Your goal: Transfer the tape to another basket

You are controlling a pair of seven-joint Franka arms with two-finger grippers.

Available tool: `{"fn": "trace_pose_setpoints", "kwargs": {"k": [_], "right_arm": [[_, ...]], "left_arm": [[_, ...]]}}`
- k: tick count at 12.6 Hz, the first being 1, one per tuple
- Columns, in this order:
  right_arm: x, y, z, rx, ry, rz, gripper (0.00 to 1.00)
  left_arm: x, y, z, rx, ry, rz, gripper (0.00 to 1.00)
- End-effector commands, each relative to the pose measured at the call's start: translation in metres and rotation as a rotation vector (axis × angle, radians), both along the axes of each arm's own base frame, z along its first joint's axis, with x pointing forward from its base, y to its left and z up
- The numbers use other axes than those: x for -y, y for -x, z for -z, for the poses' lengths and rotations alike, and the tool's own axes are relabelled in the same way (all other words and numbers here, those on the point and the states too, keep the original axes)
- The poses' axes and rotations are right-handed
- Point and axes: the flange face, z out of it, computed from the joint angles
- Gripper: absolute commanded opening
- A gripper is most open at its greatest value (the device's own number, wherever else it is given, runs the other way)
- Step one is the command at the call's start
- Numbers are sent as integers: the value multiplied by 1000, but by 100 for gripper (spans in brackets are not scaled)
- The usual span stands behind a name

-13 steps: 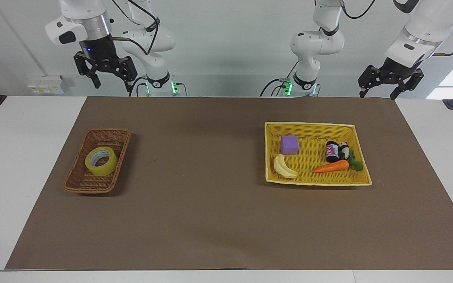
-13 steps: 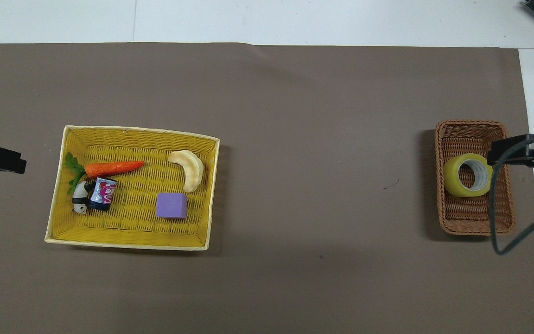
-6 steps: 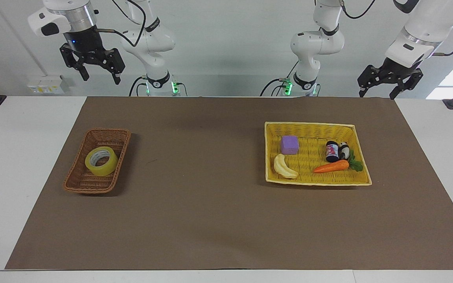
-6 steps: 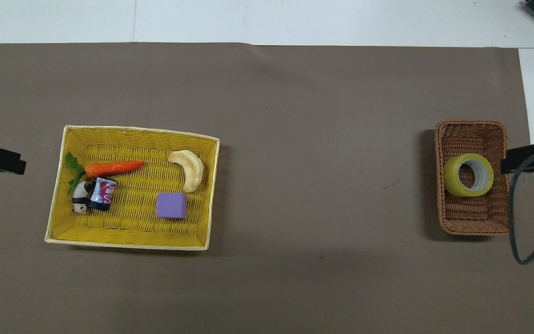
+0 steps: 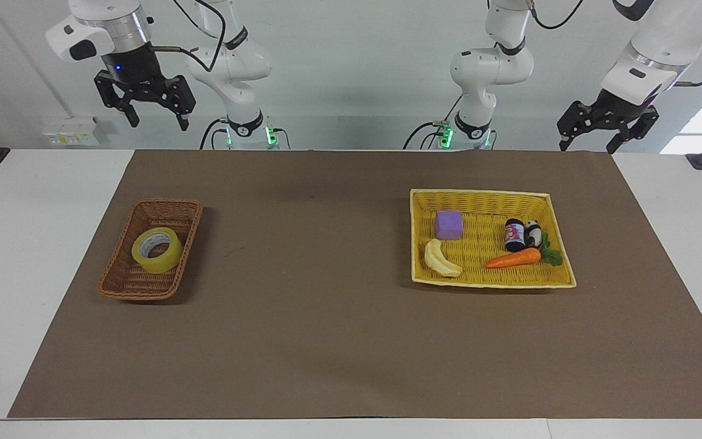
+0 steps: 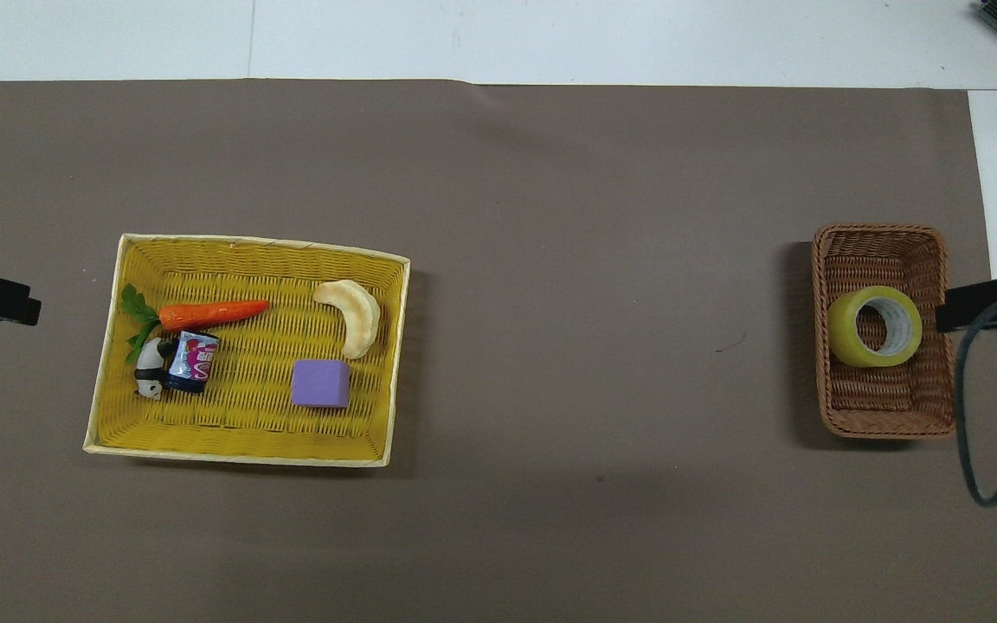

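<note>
you see the tape (image 5: pixel 156 250), a yellowish roll with a pale core, lying inside the brown basket (image 5: pixel 168 209) at the right arm's end of the table. the roll leans on the basket's wall on the side toward the table's middle, its open core tilted upward. the brown mat (image 5: pixel 326 335) covers most of the table under both baskets.

the right gripper (image 5: pixel 155 121) hangs high in the air over the right arm's end of the table, well apart from the brown basket; its jaws stand open and hold nothing. the left gripper (image 5: pixel 588 144) hangs likewise over the left arm's end, jaws open and empty.

the yellow basket (image 5: pixel 479 194) sits toward the left arm's end, well apart from the brown basket. in it you find a purple block (image 5: pixel 449 224), a banana (image 5: pixel 441 258) just beside the block and farther from the robots, a carrot (image 5: pixel 514 258), and a small can (image 5: pixel 514 235) touching a panda figure (image 5: pixel 533 232).

in the overhead view, only dark edges of the grippers show at the frame's sides, and a cable (image 6: pixel 966 407) loops beside the brown basket.
</note>
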Motion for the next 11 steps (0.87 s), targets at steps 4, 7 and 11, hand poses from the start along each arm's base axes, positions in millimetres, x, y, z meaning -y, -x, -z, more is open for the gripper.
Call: {"fn": "trace_pose_setpoints", "kwargs": {"k": [4, 7, 11], "right_arm": [[14, -8, 0, -26, -5, 5, 100], [10, -4, -1, -20, 1, -7, 100], [17, -6, -2, -16, 49, -74, 100]], "left_arm": [[-4, 6, -2, -8, -11, 4, 100], [-4, 8, -1, -9, -11, 4, 100], [-4, 8, -1, -9, -11, 4, 100]]}}
